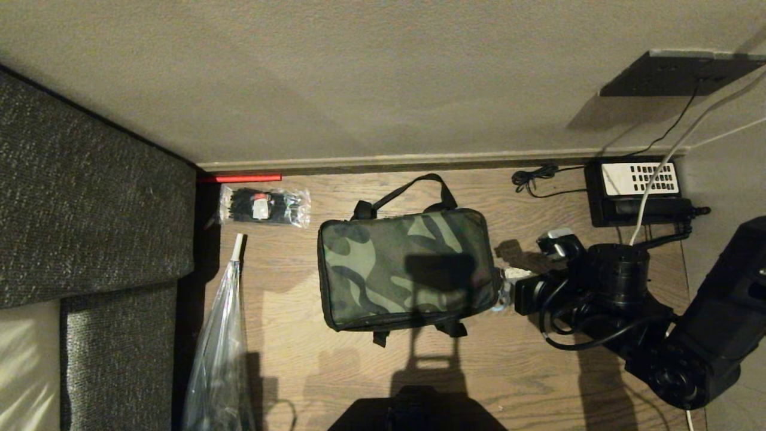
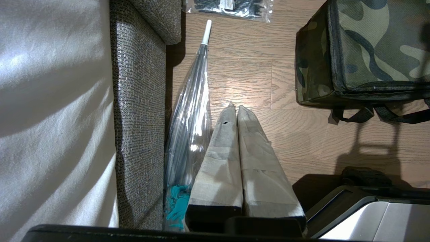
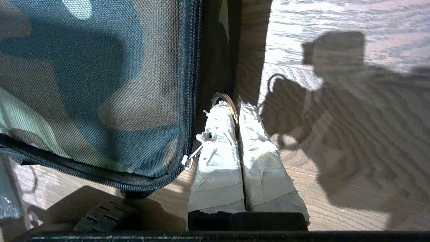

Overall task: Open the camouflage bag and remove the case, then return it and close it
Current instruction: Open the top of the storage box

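Note:
The camouflage bag (image 1: 407,269) lies flat on the wooden floor, zipped closed, with its strap handles at both long sides. My right gripper (image 1: 507,286) is at the bag's right end. In the right wrist view its taped fingers (image 3: 218,151) are shut on a metal ring (image 3: 224,99), which is linked to the zipper slider (image 3: 188,162) at the corner of the bag (image 3: 100,84). My left gripper (image 2: 235,107) hangs shut and empty over the floor, left of the bag (image 2: 369,43). The case is out of view.
A grey sofa (image 1: 90,209) borders the left side, with a clear folded umbrella (image 1: 221,335) leaning beside it. A clear packet of black ties (image 1: 265,206) lies near the wall. A black telephone (image 1: 637,188) with cables sits at the back right.

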